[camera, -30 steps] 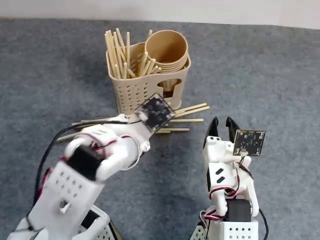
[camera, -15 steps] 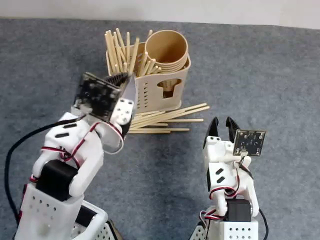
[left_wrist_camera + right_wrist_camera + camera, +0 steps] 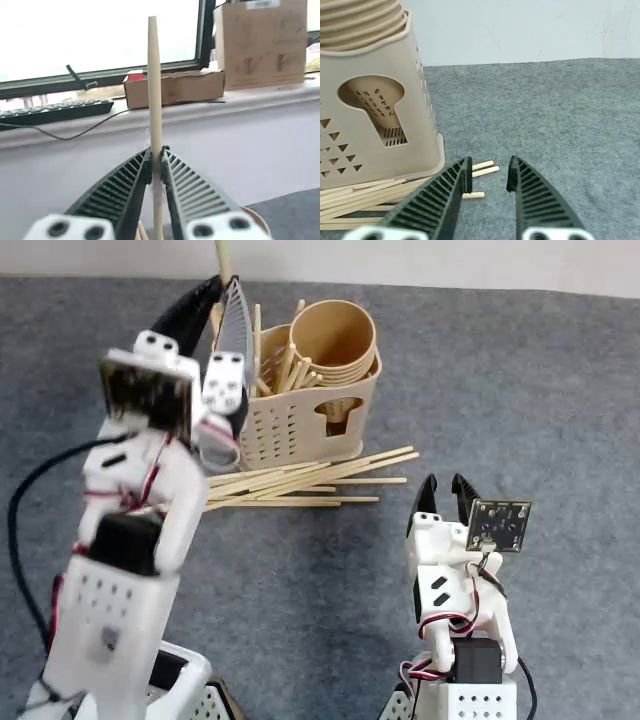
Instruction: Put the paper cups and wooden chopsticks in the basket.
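Your left hand (image 3: pixel 222 285) is clamping one chopstick (image 3: pixel 154 75) by the basket's (image 3: pixel 300 425) far left corner. Your right hand (image 3: pixel 446 485), parted and empty, is sitting near the basket's front right, open table (image 3: pixel 560 390) beside it.

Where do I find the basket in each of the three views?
High view: basket at top centre, next to the left gripper.
Right wrist view: off to the left of the right gripper, behind loose chopsticks.
Left wrist view: cannot tell; a tan curved edge sits near the fingers.
Shared landmark: grey mat.
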